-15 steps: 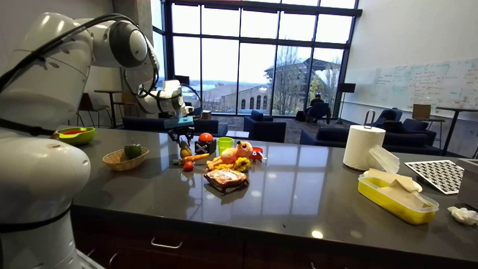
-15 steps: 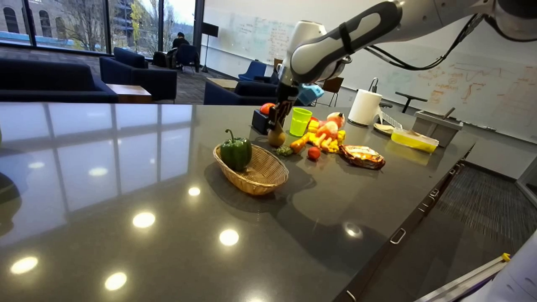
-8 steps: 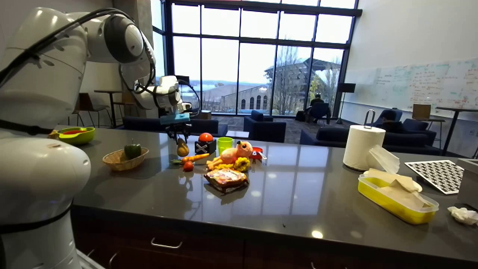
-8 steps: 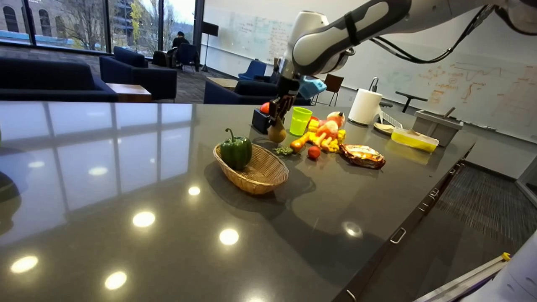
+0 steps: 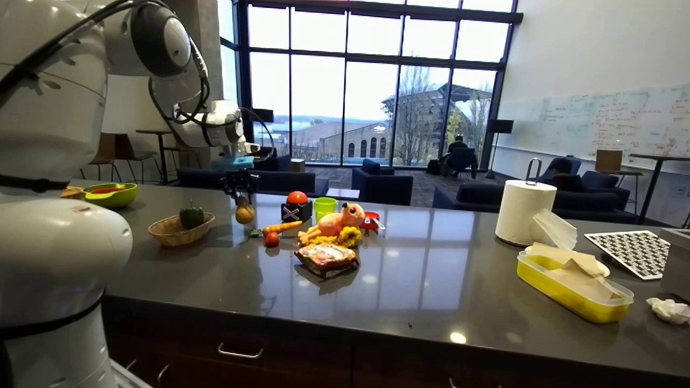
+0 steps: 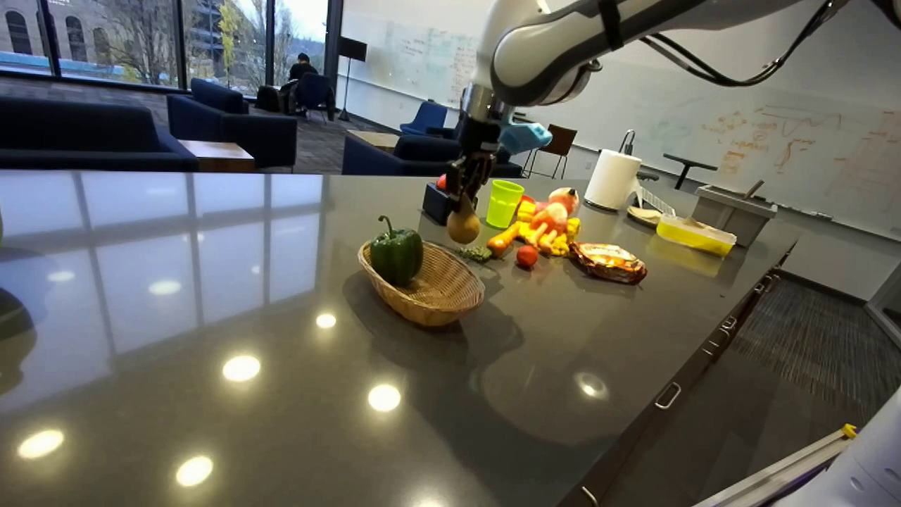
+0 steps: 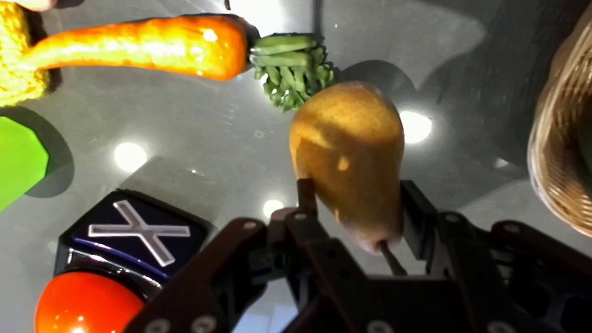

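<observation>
Pear [image 7: 349, 152] gripped between the dark jaws, pressed from both sides nearer its narrow end, with the stem up and the broad end downward, hanging above the grey desk [image 5: 205, 280]. Just beside the broad end in the wrist view, the green leafy top of an orange carrot [image 7: 152, 48], lying on the desk with its thin end against a yellow knitted thing [image 7: 16, 88]. Also near the pear, to either side of it in the wrist view, a wicker basket [image 7: 545, 152] and a dark box [image 7: 138, 231] with a pale cross and a red dome [image 7: 88, 303] on top. Inside the basket, toward one end, a dark green pepper [image 6: 396, 257]. Near the box in both exterior views, a light green cup [image 6: 504, 204]. Close by the carrot, a small red tomato [image 5: 272, 239]. Farther along, a pink stuffed bird [image 5: 334, 222] against the yellow knitted thing, a red dish [image 5: 371, 218] behind in an exterior view and a shiny packet [image 5: 326, 258] in front. Well apart, beyond the basket, a green bowl [image 5: 110, 199]. Toward the far end of the desk, a roll of paper towels [image 5: 523, 213], a yellow tub [image 5: 571, 302] with brown paper [image 5: 582, 275] in it, a black-and-white patterned board [image 5: 630, 253], a crumpled white paper [image 5: 668, 310] and a grey bin [image 6: 732, 215]. Past the desk, dark blue sofas [image 5: 383, 188], a seated person [image 6: 303, 69], a whiteboard [image 5: 604, 121] with writing and, farthest, tall windows [image 5: 372, 86].
</observation>
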### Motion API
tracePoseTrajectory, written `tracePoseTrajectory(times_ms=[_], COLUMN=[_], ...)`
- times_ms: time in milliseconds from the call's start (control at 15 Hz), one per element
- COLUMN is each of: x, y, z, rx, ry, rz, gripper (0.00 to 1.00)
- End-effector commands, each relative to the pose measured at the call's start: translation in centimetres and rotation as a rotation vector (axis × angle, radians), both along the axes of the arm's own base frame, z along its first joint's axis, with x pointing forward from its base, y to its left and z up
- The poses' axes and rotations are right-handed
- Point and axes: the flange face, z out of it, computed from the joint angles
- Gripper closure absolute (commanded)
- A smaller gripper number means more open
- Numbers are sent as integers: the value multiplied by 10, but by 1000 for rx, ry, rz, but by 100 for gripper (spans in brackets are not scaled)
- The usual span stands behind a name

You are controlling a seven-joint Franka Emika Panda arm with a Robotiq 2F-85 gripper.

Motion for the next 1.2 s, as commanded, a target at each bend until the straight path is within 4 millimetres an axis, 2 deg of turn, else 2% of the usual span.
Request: tracePoseTrajectory(times_ms=[0,733,1133], x=[-27,-68,-85], y=[9,56,76], z=[22,56,57], rx=[9,56,99], ry=[24,109,208], rz=[-32,-60,-58], gripper=[78,78,78])
